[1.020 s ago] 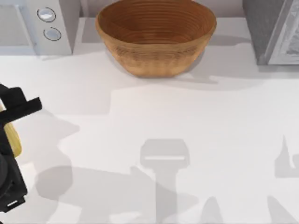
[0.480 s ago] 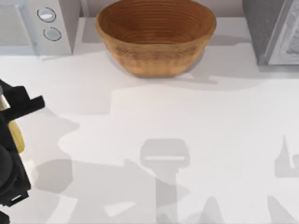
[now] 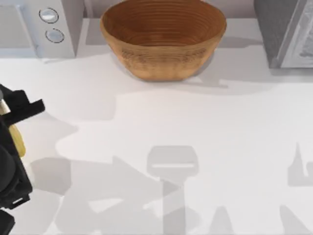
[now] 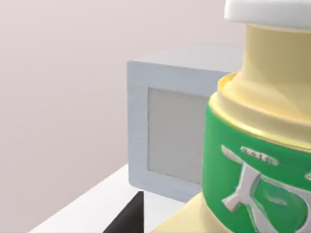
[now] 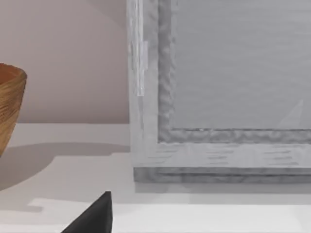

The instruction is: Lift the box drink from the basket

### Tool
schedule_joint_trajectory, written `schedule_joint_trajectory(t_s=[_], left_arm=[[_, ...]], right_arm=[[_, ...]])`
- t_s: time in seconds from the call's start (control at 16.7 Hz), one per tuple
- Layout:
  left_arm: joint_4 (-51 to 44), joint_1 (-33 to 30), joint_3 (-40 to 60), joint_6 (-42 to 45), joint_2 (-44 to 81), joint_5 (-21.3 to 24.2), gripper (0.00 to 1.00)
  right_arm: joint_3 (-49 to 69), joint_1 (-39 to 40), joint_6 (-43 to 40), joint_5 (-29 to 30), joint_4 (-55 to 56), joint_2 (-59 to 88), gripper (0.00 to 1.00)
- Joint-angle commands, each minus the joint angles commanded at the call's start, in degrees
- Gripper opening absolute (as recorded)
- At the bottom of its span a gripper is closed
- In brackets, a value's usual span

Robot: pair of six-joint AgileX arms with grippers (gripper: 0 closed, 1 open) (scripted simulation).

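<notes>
The tan woven basket (image 3: 163, 39) stands at the back middle of the table, its ribbed inside bare; its edge also shows in the right wrist view (image 5: 9, 107). Far from it, at the table's left edge, my left gripper (image 3: 11, 128) is shut on the box drink (image 3: 17, 141), held above the table. In the left wrist view the box drink (image 4: 252, 160) looks pale yellow with a green label and a white cap, close to the camera. My right gripper (image 5: 93, 217) faces the grey cabinet at the back right.
A white appliance (image 3: 41, 27) with two round dials stands at the back left, also seen as a white box (image 4: 170, 141). A grey cabinet (image 3: 286, 32) fills the back right corner (image 5: 223, 87). Arm shadows lie across the white table (image 3: 195, 122).
My left gripper has edged slightly toward the back with the drink in it. Its shadow on the table has shifted toward the back left. The basket has not moved.
</notes>
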Motion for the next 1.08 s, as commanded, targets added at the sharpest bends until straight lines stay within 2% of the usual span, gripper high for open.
schedule_joint_trajectory(t_s=[0.3,0.54,1.08], left_arm=[[7.3,3.2,-0.5,-0.5,7.7,4.1,0.0],[7.4,3.3,-0.5,-0.5,7.8,4.1,0.0],[7.4,3.3,-0.5,-0.5,7.8,4.1,0.68]], right_arm=[[0.0,0.0,0.0,0.0,0.0,0.0,1.0],[0.0,0.0,0.0,0.0,0.0,0.0,1.0],[0.0,0.0,0.0,0.0,0.0,0.0,1.0]])
